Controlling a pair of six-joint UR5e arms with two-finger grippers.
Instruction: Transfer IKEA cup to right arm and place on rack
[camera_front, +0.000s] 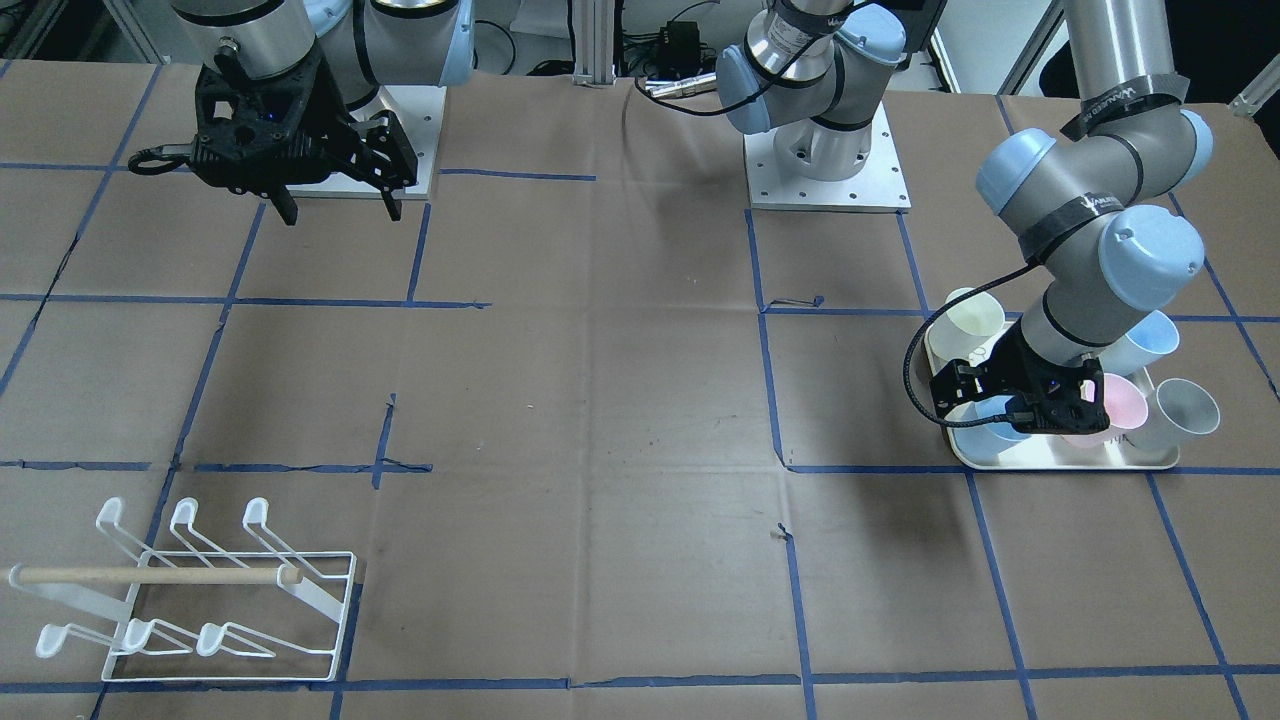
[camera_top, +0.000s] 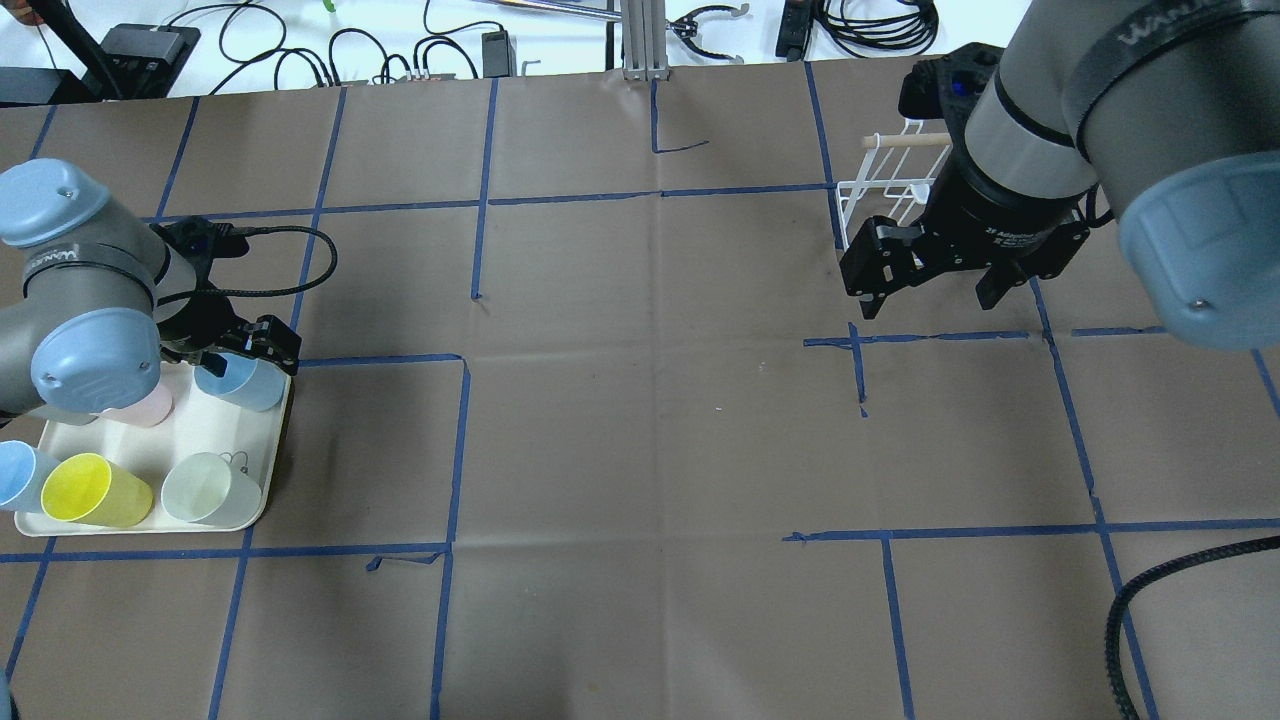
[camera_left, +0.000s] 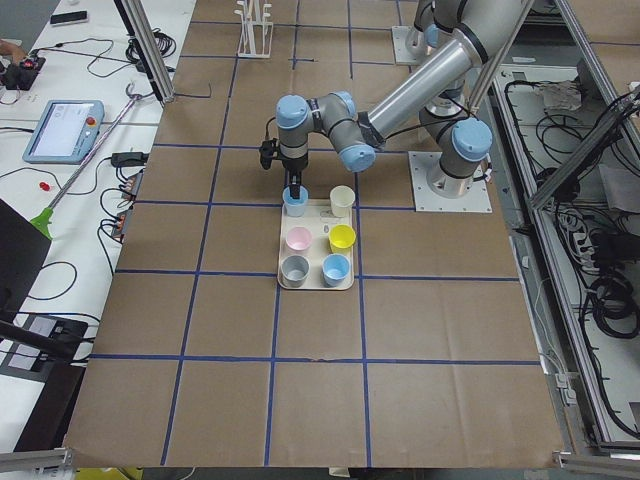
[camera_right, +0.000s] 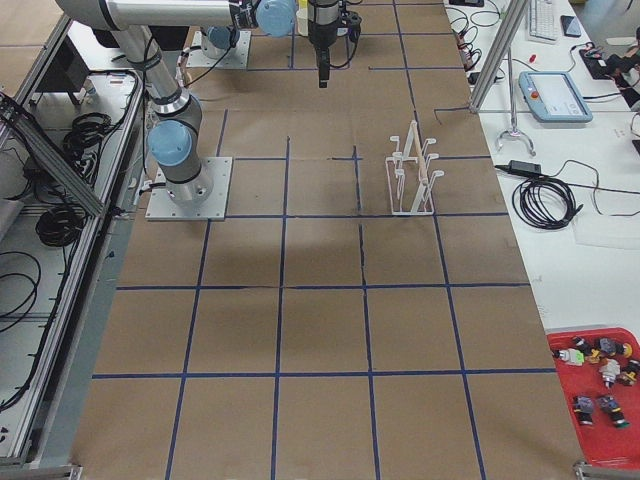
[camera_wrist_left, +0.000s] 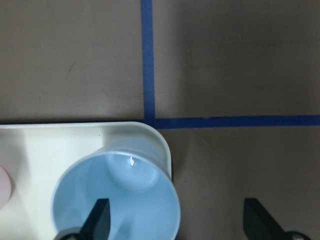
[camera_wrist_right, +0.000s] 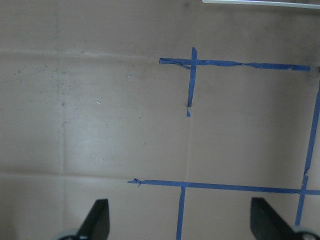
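The pale blue plastic cup (camera_wrist_left: 117, 195) stands upright at the one o'clock corner of the cream rectangular tray (camera_wrist_left: 60, 142), seen from overhead. We find the left gripper (camera_wrist_left: 176, 214) spread astride its wall, one finger inside, ready, we judge, for a rim pinch. The white wire rack (camera_front: 150, 575) stands at two o'clock. The right gripper (camera_wrist_right: 180, 217) hangs well apart from it, spread and empty, held back, we judge, for the hand-over.

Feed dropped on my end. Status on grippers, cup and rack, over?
Left gripper open, straddling the rim of the light blue cup on the tray. Right gripper open, empty, above the table. Rack holds no cups.
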